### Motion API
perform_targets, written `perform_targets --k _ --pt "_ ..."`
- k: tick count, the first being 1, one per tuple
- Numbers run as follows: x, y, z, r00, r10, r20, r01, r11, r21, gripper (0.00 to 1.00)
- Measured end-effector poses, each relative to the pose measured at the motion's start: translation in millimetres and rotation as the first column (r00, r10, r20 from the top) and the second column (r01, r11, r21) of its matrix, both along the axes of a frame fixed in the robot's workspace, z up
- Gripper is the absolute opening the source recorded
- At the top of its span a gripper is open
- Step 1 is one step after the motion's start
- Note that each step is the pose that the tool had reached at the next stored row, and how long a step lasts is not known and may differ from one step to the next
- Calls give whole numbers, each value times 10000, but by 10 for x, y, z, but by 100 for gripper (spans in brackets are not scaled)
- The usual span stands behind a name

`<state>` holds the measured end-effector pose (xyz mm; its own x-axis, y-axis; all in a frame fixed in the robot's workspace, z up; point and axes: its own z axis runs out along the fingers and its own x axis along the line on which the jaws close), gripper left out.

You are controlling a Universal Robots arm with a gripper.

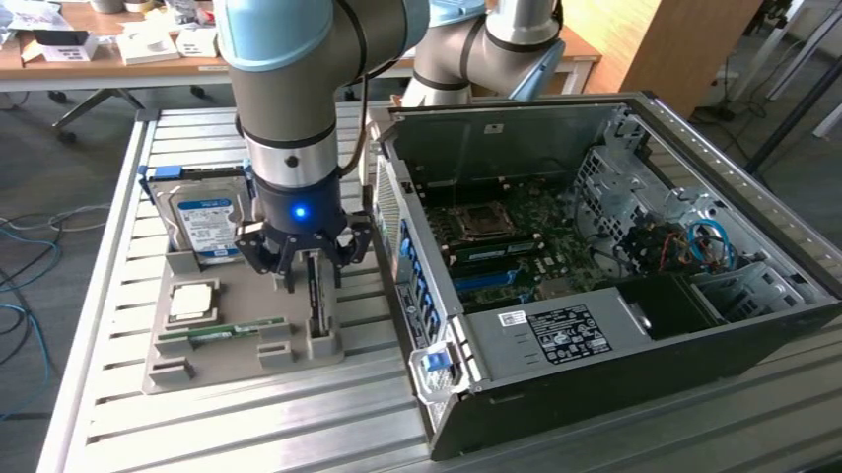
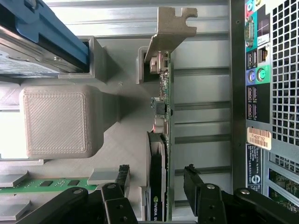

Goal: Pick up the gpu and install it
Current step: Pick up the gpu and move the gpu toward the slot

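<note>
Pickup step: my jaws stand open astride the card at the tray's three o'clock. Closing demands square alignment.

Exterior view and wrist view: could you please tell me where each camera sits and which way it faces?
Exterior view: off the arm, raised, looking down at the slatted table, the grey tray and the open computer case; the arm and end effector show, over the tray.
Wrist view: on the wrist, looking down along the open end effector, its fingers either side of the gpu standing on edge in the tray.
Shared: gpu, tray, hard drive, RAM stick, computer case.
</note>
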<state>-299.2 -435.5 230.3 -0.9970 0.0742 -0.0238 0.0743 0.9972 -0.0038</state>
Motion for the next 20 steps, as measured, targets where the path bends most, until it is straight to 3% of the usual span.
perform_targets --k 2,3,7,8,15,16,20 --pt "0 0 0 10000 0 0 0 10000 0 57" --pt "0 0 0 10000 0 0 0 10000 0 50" --pt "0 0 0 10000 0 0 0 10000 0 49" --pt "0 0 0 10000 0 0 0 10000 0 42" --pt "0 0 0 10000 1 0 -1 10000 0 40" --pt "0 0 0 10000 1 0 -1 10000 0 33" --pt "0 0 0 10000 0 0 0 10000 0 33"
